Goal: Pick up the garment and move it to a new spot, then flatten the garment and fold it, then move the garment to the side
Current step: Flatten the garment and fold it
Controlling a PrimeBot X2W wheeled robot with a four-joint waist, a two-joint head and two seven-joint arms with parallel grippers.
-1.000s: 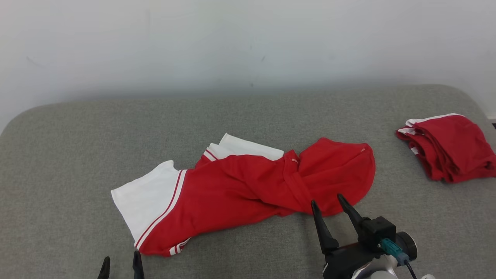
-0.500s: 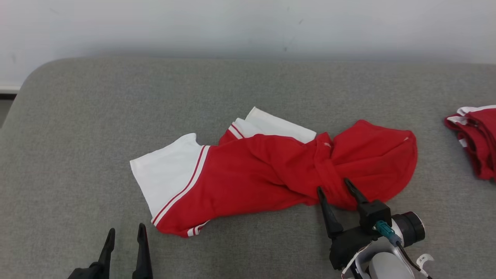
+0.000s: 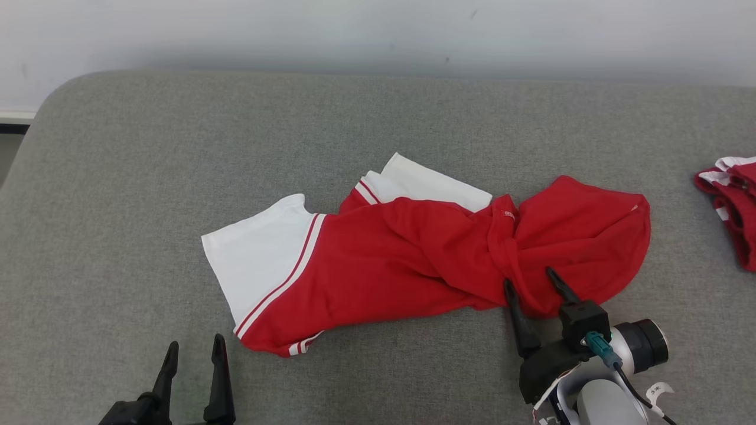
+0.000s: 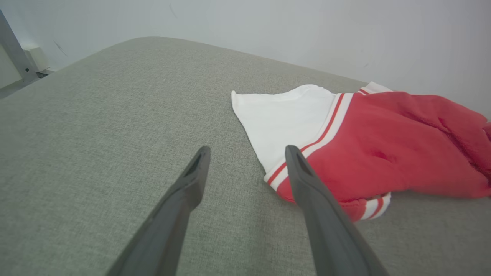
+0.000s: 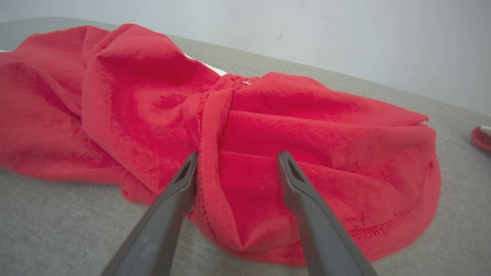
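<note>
A red garment (image 3: 413, 260) with white sleeves and red-white stripes lies crumpled and twisted in the middle of the grey padded surface (image 3: 147, 177). My right gripper (image 3: 530, 281) is open, its fingertips straddling a bunched fold at the garment's near right edge (image 5: 245, 180). The left gripper (image 3: 195, 347) is open too, low at the near left, short of the white sleeve (image 4: 284, 115) and the striped hem corner (image 4: 368, 207); nothing lies between its fingers.
A second pile of folded red-and-white cloth (image 3: 732, 206) rests at the right edge of the surface. A pale wall (image 3: 378, 35) runs behind. The surface's rounded left corner (image 3: 53, 100) drops to the floor.
The camera has turned left and tilted, shifting the whole picture. The right gripper has reached forward so its tips now sit over the garment's near edge. The left gripper has come further into view.
</note>
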